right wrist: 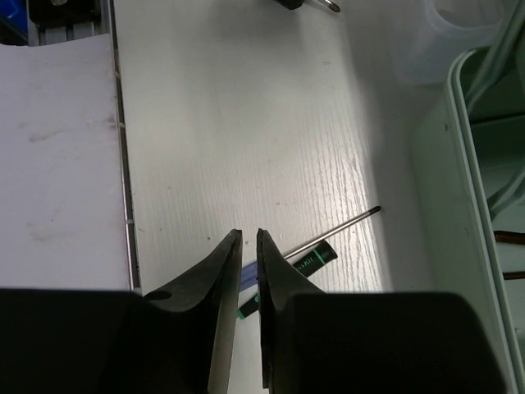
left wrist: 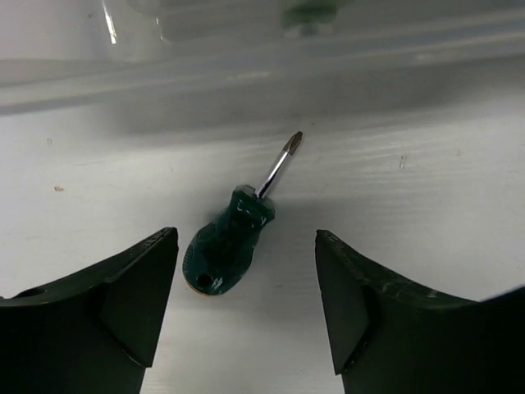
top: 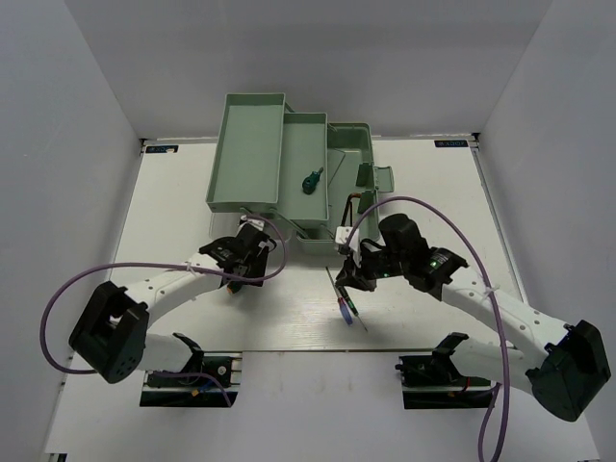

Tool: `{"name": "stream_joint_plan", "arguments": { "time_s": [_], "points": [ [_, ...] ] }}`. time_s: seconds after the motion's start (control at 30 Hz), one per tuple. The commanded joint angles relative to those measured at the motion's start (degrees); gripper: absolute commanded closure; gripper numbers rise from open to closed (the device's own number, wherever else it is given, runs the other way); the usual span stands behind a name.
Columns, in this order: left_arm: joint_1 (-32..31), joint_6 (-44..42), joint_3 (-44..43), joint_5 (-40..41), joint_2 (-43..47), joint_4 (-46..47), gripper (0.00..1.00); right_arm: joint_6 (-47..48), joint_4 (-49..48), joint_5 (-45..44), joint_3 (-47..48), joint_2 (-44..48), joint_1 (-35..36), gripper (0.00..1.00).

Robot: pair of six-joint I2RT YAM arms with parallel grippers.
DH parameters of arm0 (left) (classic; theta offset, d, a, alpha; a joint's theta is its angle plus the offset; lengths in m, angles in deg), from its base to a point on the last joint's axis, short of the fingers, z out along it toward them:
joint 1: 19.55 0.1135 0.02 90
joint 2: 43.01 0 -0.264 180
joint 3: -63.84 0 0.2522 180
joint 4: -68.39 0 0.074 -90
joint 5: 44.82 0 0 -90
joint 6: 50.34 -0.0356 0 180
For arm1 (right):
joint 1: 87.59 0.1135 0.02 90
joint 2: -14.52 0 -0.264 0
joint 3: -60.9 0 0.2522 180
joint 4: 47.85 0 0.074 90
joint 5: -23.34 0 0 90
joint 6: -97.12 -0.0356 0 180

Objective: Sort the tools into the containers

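My left gripper (left wrist: 246,238) is open just above the table, low beside a stubby green-handled screwdriver (left wrist: 228,246) that lies between its fingers, nearer the left one, tip pointing at the toolbox. My right gripper (right wrist: 249,235) is shut to a narrow slit, hovering over two thin precision screwdrivers: a black-handled one (right wrist: 316,258) and a blue-handled one (right wrist: 248,275), both on the table (top: 345,310). The pale green toolbox (top: 252,144) stands open at the back; a second green screwdriver (top: 310,180) lies in its middle tray. I cannot make out the hex keys.
A translucent plastic container lies just beyond the left gripper. The toolbox wall (right wrist: 459,164) is close on the right gripper's right. White walls enclose the table on three sides. The arm bases and purple cables (top: 115,274) fill the near edge.
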Motion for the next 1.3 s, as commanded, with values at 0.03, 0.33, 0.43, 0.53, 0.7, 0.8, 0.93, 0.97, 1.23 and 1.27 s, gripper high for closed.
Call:
{"name": "stream_joint_plan", "arguments": {
  "time_s": [0.03, 0.33, 0.43, 0.53, 0.7, 0.8, 0.93, 0.97, 1.23, 1.27],
  "points": [
    [1.5, -3.8, 0.4, -0.3, -4.1, 3.8, 0.24, 0.1, 0.5, 1.2, 0.0, 1.4, -1.8, 0.81],
    [2.5, -3.3, -0.1, -4.0, -6.9, 3.2, 0.4, 0.1, 0.9, 1.9, 0.6, 1.0, -5.0, 0.81],
    [2.5, -1.8, -0.1, -4.8, -6.9, 1.6, 0.5, -0.3, 0.7, 2.7, 0.7, 0.7, -6.1, 0.81],
    [1.2, 0.2, -0.1, -6.5, -6.9, 1.0, 0.69, -0.2, 0.3, 3.3, 0.7, 0.3, -7.1, 0.81],
    [0.2, 3.1, 2.0, -8.8, -5.3, 0.5, 0.86, -0.2, -0.2, 4.4, 1.0, -0.3, -8.5, 0.81],
    [-0.4, 4.4, 2.0, -10.2, -3.8, 0.5, 0.86, -0.3, -0.2, 4.9, 0.6, -0.1, -9.6, 0.81],
    [-0.9, 4.9, 2.0, -11.3, -4.4, -0.7, 0.82, -0.1, 0.1, 5.4, 0.2, -0.2, -10.6, 0.78],
    [-1.6, 5.4, 2.0, -11.3, -4.4, -0.7, 0.88, 0.0, 0.6, 5.4, 0.2, -0.3, -10.7, 0.78],
    [-6.6, 1.6, -1.4, -21.2, 5.9, -0.7, 1.0, 1.7, 2.7, 5.5, -0.5, 0.2, -12.6, 0.76],
    [-6.6, 0.4, -2.6, -23.1, 7.3, -0.7, 1.0, 2.3, 2.7, 5.5, -0.6, 0.1, -12.6, 0.76]
  ]
}}
